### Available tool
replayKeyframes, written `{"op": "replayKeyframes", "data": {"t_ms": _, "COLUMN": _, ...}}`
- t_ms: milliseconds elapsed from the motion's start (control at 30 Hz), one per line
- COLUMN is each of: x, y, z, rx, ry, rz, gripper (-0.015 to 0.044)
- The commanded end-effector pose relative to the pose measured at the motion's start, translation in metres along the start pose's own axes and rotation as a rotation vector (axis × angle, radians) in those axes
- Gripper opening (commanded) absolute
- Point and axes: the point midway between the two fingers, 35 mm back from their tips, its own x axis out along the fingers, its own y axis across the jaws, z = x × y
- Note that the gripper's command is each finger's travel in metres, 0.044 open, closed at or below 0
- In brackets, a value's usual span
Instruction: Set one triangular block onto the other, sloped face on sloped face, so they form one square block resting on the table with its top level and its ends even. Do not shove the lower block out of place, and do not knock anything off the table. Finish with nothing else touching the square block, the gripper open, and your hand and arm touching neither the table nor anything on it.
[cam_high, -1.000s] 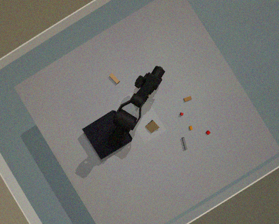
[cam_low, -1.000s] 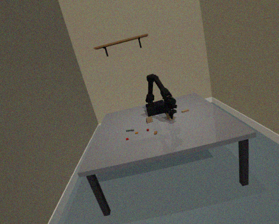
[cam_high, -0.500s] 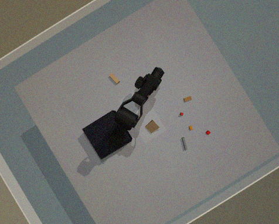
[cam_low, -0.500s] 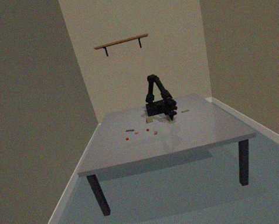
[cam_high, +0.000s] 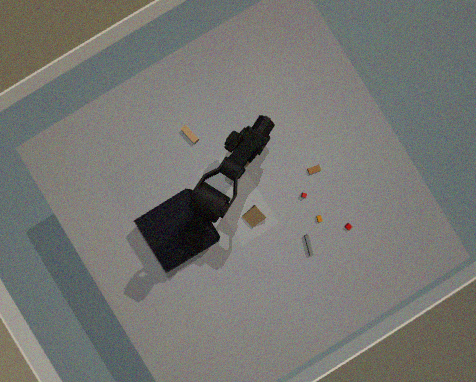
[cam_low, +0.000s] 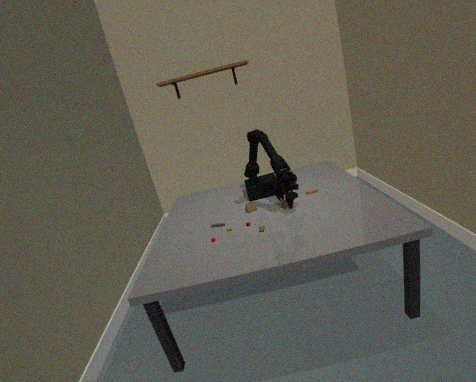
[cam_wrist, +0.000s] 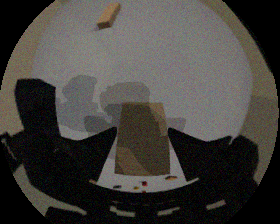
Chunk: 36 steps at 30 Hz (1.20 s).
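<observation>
One triangular block (cam_wrist: 142, 145) (cam_low: 284, 203) is tan and stands between the fingers, low at the table; whether it touches the table is not clear. Only a sliver of it shows beside the arm in the top view. My gripper (cam_wrist: 143, 130) (cam_low: 287, 202) is open around it, with a gap between each fingertip and the block in the wrist view. The other triangular block (cam_high: 254, 216) (cam_low: 251, 206) is tan and rests apart, near the arm's base. Its slope cannot be made out well.
A long tan block (cam_high: 190, 134) (cam_low: 312, 191) (cam_wrist: 109, 16) lies beyond the hand. A small brown block (cam_high: 314, 170) (cam_low: 261, 229), two red cubes (cam_high: 303, 195) (cam_high: 348, 226), an orange piece (cam_high: 319, 218) and a grey bar (cam_high: 307, 245) lie on the table's other side.
</observation>
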Motion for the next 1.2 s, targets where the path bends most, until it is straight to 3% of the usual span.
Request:
{"op": "replayKeyframes", "data": {"t_ms": 0, "x": -0.001, "y": 0.000, "z": 0.000, "rx": 0.000, "ry": 0.000, "rz": -0.001, "gripper": 0.0440}}
{"op": "replayKeyframes", "data": {"t_ms": 133, "x": -0.003, "y": -0.001, "z": 0.000, "rx": 0.000, "ry": 0.000, "rz": -0.001, "gripper": 0.0440}}
{"op": "replayKeyframes", "data": {"t_ms": 300, "x": -0.057, "y": 0.000, "z": 0.000, "rx": 0.000, "ry": 0.000, "rz": -0.001, "gripper": 0.0440}}
{"op": "replayKeyframes", "data": {"t_ms": 667, "x": -0.059, "y": -0.003, "z": -0.001, "rx": -0.002, "ry": -0.011, "rz": -0.013, "gripper": 0.0440}}
{"op": "replayKeyframes", "data": {"t_ms": 933, "x": -0.088, "y": 0.001, "z": -0.054, "rx": -0.002, "ry": -0.413, "rz": -0.005, "gripper": 0.0440}}
{"op": "replayKeyframes", "data": {"t_ms": 1167, "x": -0.089, "y": 0.001, "z": -0.055, "rx": -0.002, "ry": -0.423, "rz": -0.008, "gripper": 0.0440}}
